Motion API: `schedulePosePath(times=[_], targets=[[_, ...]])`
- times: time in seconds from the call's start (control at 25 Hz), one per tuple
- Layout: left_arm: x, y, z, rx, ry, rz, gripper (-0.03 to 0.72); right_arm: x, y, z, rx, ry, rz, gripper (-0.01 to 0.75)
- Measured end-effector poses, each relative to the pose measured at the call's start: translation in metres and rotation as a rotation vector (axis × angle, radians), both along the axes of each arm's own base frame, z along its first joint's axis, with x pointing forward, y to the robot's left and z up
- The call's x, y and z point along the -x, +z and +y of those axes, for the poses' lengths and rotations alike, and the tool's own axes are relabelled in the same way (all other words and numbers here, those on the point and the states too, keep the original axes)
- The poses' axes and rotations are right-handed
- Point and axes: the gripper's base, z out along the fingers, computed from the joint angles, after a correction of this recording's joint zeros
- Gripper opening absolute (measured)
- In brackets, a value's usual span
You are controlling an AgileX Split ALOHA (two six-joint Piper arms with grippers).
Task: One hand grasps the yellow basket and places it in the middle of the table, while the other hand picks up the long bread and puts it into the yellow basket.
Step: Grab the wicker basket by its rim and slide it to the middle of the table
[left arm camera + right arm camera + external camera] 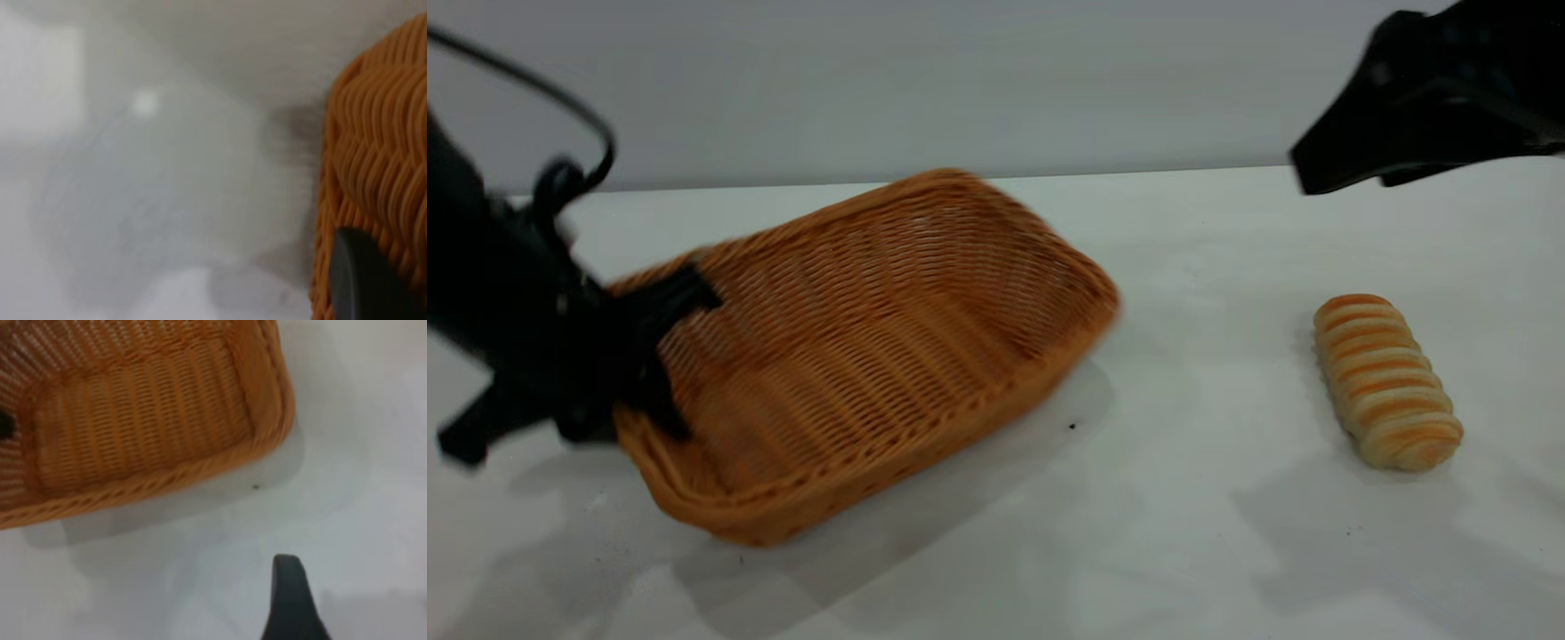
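Note:
The yellow basket (871, 347) is at the left-middle of the table (1209, 533), tilted, with its right end raised and a shadow under it. My left gripper (649, 356) is shut on the rim of its left short side, one finger inside and one outside. In the left wrist view the basket's weave (373, 153) fills one side, with a dark finger (360, 280) against it. The long bread (1385, 380) lies on the table at the right, untouched. My right gripper (1352, 173) hangs open and empty above and behind the bread. The right wrist view shows the basket (133, 420) and one fingertip (288, 600) over bare table.
A plain grey wall stands behind the table's far edge. A tiny dark speck (1072, 427) lies on the table by the basket's right end. White tabletop lies between the basket and the bread.

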Motion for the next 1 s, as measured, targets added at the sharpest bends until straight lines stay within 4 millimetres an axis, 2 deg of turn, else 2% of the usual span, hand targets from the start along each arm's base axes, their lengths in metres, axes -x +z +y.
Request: schedulePosePath(times=[0.12, 0.28, 0.4, 0.56, 0.8, 0.88, 1.0], targets=[[-0.022, 0.019, -0.004, -0.026, -0.206, -0.011, 0.103, -0.006, -0.001, -0.020, 0.001, -0.073, 0.002, 0.548], [-0.057, 0.029, -0.011, -0.066, -0.412, -0.004, 0.103, -0.022, -0.010, -0.038, 0.030, -0.141, 0.009, 0.548], [-0.083, 0.021, -0.019, -0.067, -0.508, 0.018, 0.103, -0.041, -0.022, -0.040, 0.060, -0.159, 0.022, 0.548], [-0.104, 0.000, -0.027, -0.045, -0.588, 0.065, 0.103, -0.069, -0.051, -0.042, 0.101, -0.181, 0.067, 0.548], [-0.110, -0.020, -0.034, -0.017, -0.600, 0.101, 0.110, -0.096, -0.110, -0.048, 0.170, -0.226, 0.158, 0.548], [-0.109, -0.022, -0.034, -0.015, -0.607, 0.113, 0.160, -0.102, -0.125, -0.048, 0.184, -0.231, 0.184, 0.548], [-0.107, -0.020, -0.032, -0.028, -0.633, 0.133, 0.342, -0.107, -0.148, -0.050, 0.209, -0.243, 0.217, 0.548]])
